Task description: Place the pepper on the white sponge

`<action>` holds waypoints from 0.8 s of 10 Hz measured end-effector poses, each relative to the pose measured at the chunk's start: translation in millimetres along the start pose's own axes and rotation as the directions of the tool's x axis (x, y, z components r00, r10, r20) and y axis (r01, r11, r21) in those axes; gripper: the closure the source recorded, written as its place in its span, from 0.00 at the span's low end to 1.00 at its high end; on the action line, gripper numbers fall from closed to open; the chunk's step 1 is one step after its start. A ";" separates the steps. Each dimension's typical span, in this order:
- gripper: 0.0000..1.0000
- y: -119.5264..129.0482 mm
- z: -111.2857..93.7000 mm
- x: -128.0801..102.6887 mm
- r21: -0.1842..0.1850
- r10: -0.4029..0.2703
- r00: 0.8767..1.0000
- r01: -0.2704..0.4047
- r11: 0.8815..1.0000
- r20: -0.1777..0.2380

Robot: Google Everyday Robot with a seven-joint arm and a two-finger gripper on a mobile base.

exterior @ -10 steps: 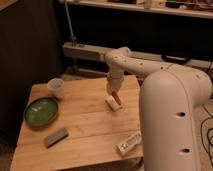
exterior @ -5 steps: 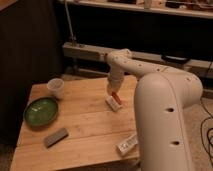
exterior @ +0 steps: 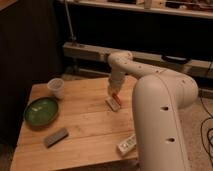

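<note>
The pepper (exterior: 115, 97) is a small red-orange shape right at the tip of my gripper (exterior: 114, 94), over the right middle of the wooden table (exterior: 85, 125). It is directly above the white sponge (exterior: 113, 104), a small whitish pad lying flat on the table, and looks to be touching or almost touching it. The gripper points down from the white arm (exterior: 125, 62), which reaches in from the right. The pepper is not gripped.
A green bowl (exterior: 41, 110) sits at the table's left, with a small white cup (exterior: 56, 87) behind it. A dark grey block (exterior: 56, 136) lies front left. A white rectangular object (exterior: 127, 144) lies at the front right edge. The robot's white body (exterior: 160, 125) stands to the right.
The gripper has come down slightly, opening, toward the pepper. Nothing else on the table has moved.
</note>
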 end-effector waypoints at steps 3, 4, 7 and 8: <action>0.20 -4.2 3.5 12.9 -0.016 -0.004 1.000 0.004 1.000 -0.002; 0.20 -5.4 3.3 14.0 -0.048 -0.010 1.000 0.011 0.999 0.014; 0.20 -2.6 1.2 19.0 -0.125 -0.032 0.999 0.037 0.991 0.044; 0.20 -2.9 0.4 20.9 -0.151 -0.037 0.998 0.043 0.988 0.045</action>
